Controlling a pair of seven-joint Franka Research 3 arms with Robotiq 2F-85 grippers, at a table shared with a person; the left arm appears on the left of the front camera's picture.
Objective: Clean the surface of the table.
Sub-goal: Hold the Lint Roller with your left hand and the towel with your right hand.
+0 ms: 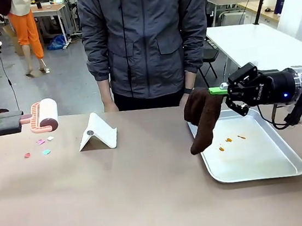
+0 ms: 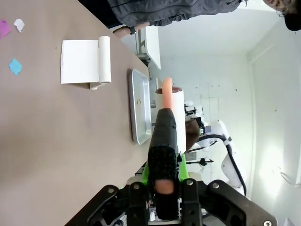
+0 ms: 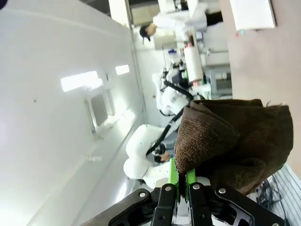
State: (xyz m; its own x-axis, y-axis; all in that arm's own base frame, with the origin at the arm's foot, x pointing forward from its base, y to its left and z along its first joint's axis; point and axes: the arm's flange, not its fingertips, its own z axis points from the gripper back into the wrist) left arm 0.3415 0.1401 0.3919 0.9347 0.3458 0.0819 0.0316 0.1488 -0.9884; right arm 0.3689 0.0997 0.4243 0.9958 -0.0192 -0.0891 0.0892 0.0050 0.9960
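Observation:
The brownish-tan table (image 1: 122,193) carries several small pink and teal paper scraps (image 1: 40,146) near its left end. My left gripper (image 1: 6,121) is shut on the pink handle of a lint roller (image 1: 45,115), held level well above the table's far left corner. In the left wrist view the gripper (image 2: 162,188) clamps that handle, and the roller (image 2: 174,113) points away from it. My right gripper (image 1: 222,89) is shut on a brown cloth (image 1: 204,117) that hangs over the left rim of the tray. The right wrist view shows the cloth (image 3: 235,136) bunched between the green pads (image 3: 173,174).
A silver tray (image 1: 268,167) with orange stains (image 1: 229,140) lies at the right. A white folded stand (image 1: 97,133) sits left of centre. A person in a grey jacket (image 1: 147,36) stands at the far edge, hands at the table's rim.

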